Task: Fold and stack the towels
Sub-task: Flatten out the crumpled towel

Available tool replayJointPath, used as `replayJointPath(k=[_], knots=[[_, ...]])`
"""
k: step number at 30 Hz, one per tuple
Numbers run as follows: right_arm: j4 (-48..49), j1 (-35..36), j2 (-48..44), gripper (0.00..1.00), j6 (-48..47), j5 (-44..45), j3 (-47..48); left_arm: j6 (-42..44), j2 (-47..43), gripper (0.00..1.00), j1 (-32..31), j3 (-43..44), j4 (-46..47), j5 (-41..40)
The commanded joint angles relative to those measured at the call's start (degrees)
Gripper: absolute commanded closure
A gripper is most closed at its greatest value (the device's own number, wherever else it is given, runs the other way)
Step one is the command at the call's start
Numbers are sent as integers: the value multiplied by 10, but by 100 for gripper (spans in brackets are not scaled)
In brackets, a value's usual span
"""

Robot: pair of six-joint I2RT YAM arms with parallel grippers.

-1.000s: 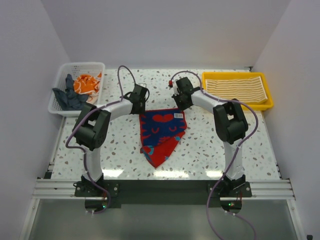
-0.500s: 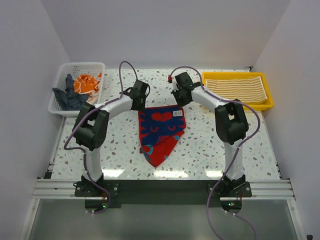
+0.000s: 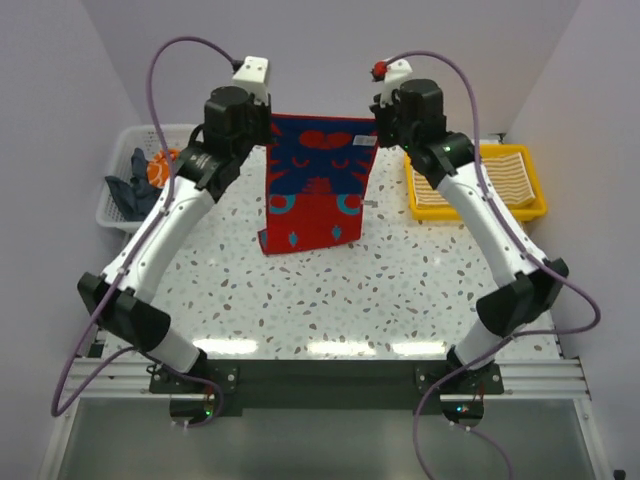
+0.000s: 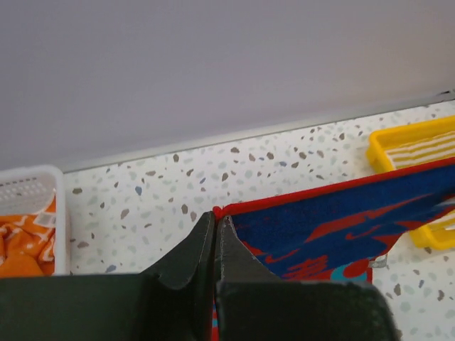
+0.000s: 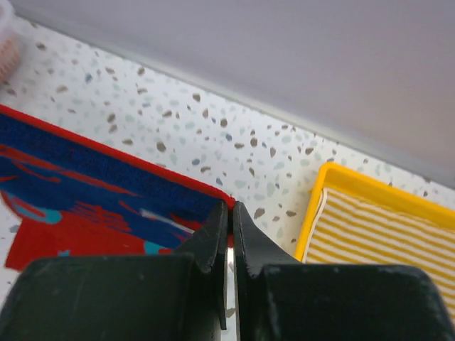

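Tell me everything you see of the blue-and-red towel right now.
The blue-and-red towel hangs spread out in the air. The left claw is shut on one top corner, the right claw on the other, with the red-bordered top edge taut between them. It is soft-looking cloth: dark blue with red shapes and teal marks above, mostly red below. Whether its bottom edge touches the table is unclear.

Far centre: blue-and-red towel (image 3: 315, 180) hangs as a curtain, its top corners pinched by left gripper (image 4: 215, 219) and right gripper (image 5: 230, 207). It blocks passage between them. Far left: white basket (image 3: 112, 213). Far right: yellow tray (image 3: 505, 213). Near half of table (image 3: 330, 300): open, with arms slanting over both sides.
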Motion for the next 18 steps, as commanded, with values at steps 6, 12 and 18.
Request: replayJointPath(k=[6,12,18], knots=[[21,0,-201,100,-41,-52,-56,67,-189,100,-49,-44,37,62],[-10,-1,-312,100,-57,-124,-83,87,-283,100,-114,-67,43,87],[-51,-1,-351,100,-68,-139,-36,82,-319,100,-116,-42,23,89]])
